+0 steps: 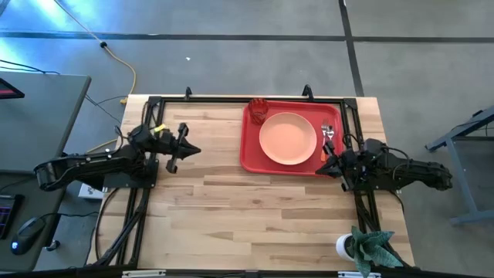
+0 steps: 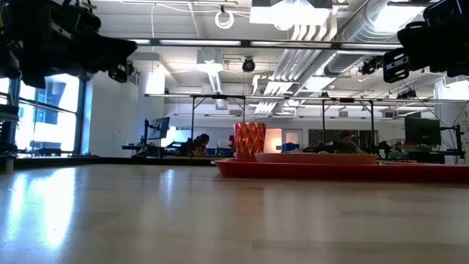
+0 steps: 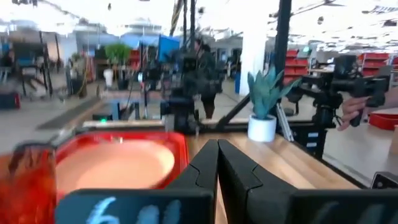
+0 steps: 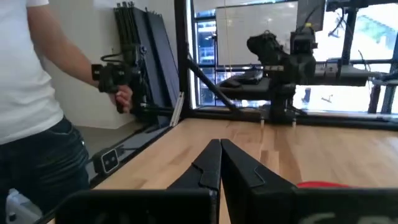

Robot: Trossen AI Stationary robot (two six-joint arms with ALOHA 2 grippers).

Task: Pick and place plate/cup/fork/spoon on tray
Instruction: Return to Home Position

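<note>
High view first, going left to right: left gripper (image 1: 193, 150) hangs over bare tabletop (image 1: 255, 208), jaws closed on nothing, well clear of the tray (image 1: 247, 158). On that red tray the cup (image 1: 257, 110) sits in a far corner so the peach plate (image 1: 288, 138) gets the middle, with the fork (image 1: 326, 133) and spoon (image 1: 330, 137) tucked along its right side. Right gripper (image 1: 330, 167) hovers by the tray's near-right corner, jaws shut and empty (looks all placed to me).
</note>
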